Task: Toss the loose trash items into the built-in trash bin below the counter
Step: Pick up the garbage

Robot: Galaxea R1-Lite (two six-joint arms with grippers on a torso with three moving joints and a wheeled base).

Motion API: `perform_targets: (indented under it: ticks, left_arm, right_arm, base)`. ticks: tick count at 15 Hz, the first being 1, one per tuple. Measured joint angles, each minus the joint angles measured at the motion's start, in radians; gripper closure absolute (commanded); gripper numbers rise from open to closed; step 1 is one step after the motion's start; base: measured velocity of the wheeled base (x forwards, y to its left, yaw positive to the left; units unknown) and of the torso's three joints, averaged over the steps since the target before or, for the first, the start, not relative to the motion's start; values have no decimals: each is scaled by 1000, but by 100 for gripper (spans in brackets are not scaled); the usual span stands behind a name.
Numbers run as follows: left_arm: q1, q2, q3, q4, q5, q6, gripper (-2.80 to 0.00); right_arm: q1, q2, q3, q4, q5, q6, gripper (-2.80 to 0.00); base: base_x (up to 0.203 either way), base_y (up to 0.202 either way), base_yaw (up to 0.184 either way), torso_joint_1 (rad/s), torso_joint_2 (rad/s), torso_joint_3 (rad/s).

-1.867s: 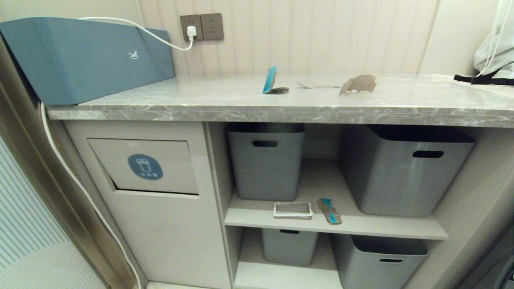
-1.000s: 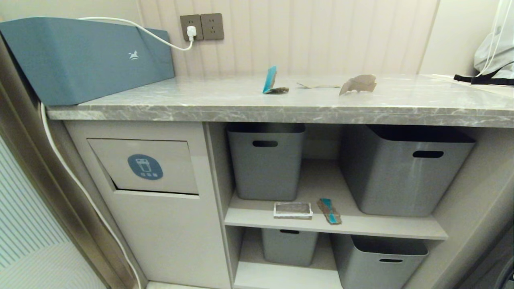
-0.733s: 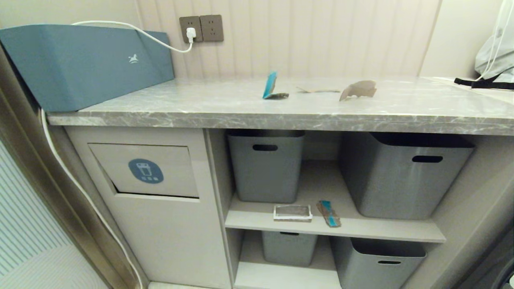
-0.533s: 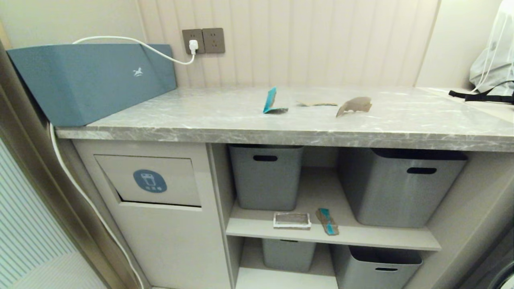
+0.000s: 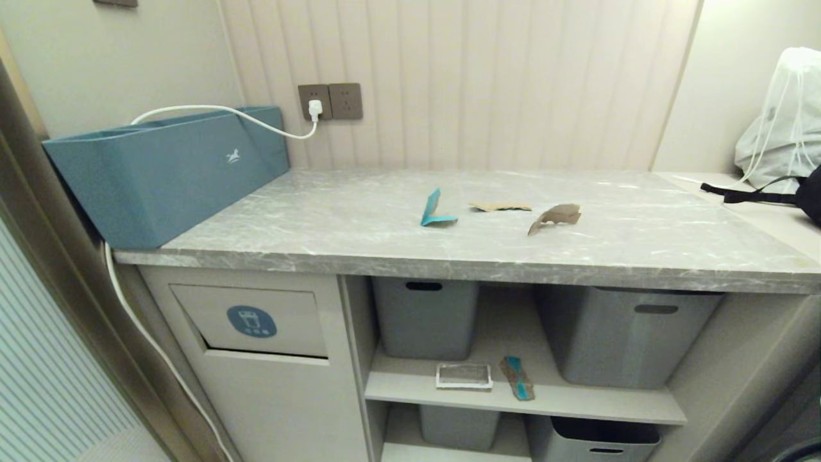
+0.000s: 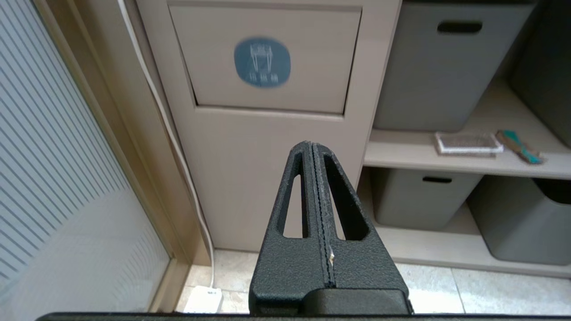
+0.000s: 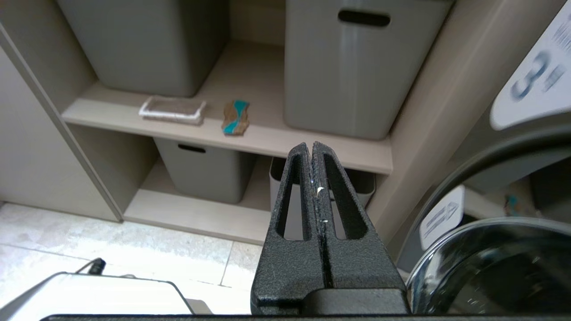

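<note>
I see my left gripper (image 6: 312,147) and right gripper (image 7: 311,147) both closed and empty, low before the cabinet. The packet (image 5: 464,376) and one scrap (image 5: 517,378) lie on the shelf, right of the bin flap (image 5: 251,321). Farther, three scraps (image 5: 437,210) lie on the counter (image 5: 321,224).

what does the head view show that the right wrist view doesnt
Only the head view: the counter with three scraps, a folded teal one and two brown ones, the blue box and the trash bin flap.
Only the right wrist view: the shut right gripper and the floor.
Both: the shelf packet and the teal-striped scrap.
</note>
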Motion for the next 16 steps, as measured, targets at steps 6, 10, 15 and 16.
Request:
perform_targets:
  ticks: [6,10,15,16]
  left_arm:
    - [0,0,0,1,0,-2,0]
    - [0,0,-1,1,-1,-1,0]
    - [-3,46,-84,-1,-54,14,0]
    - [-8,100,-127,-10,-72,0,0]
  right_arm:
    - [0,0,0,0,-3,4,0]
    - [0,0,0,0,-3,9,0]
    - [0,0,-1,0,-2,13,0]
    - [0,0,-1,0,-1,14,0]
  base:
    - [0,0,0,219,-498,-279]
    - [0,0,0,177,-398,-215]
    - [0,0,0,19,-38,-21]
    - [0,0,0,0,0,0]
